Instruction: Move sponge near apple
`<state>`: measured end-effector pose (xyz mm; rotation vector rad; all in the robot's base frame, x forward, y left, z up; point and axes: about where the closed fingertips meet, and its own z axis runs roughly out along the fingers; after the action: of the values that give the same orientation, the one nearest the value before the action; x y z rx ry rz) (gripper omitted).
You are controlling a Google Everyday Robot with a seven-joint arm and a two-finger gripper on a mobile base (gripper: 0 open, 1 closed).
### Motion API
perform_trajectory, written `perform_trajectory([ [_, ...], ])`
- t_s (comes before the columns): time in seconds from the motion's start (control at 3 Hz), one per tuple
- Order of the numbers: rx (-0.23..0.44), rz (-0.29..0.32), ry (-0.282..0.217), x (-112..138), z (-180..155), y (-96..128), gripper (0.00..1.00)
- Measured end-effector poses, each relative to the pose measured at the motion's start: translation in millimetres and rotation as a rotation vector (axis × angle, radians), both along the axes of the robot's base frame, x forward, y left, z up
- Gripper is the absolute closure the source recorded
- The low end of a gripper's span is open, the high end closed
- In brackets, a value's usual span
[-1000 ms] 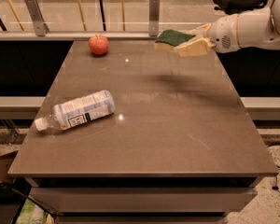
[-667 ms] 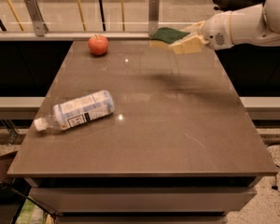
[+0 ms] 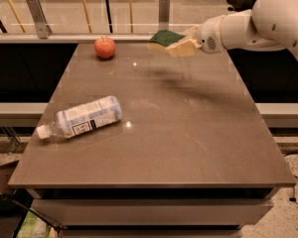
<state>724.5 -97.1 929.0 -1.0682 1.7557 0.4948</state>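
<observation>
The gripper [image 3: 183, 44] pinched the sponge [image 3: 165, 37] and held it up above the table [image 3: 198, 133], likely to carry it without dragging. The apple [image 3: 105, 47] sat near, off to the gripper's left.

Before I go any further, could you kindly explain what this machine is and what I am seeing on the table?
There is one view, looking down across a brown table from above its near edge. The white arm reaching in from the right belongs to a mobile robot. At its tip is the gripper, in the air over the far part of the table. Its two jaws are closed on a sponge with a dark green top, which is off the surface. A red apple sits near the table's far left corner, apart from the sponge. A clear water bottle lies on its side toward the near left. The job is to bring the sponge close to the apple.
</observation>
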Motion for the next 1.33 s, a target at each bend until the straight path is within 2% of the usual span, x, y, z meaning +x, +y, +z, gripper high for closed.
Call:
perform_trajectory([
  [0.33,0.021,-0.023,-0.001,20,-8,14,1.0],
  [0.67,0.035,0.001,0.009,35,-18,35,1.0],
  [1.0,0.034,0.051,0.022,44,-28,57,1.0],
  [1.33,0.006,0.1,0.045,48,-41,77,1.0],
])
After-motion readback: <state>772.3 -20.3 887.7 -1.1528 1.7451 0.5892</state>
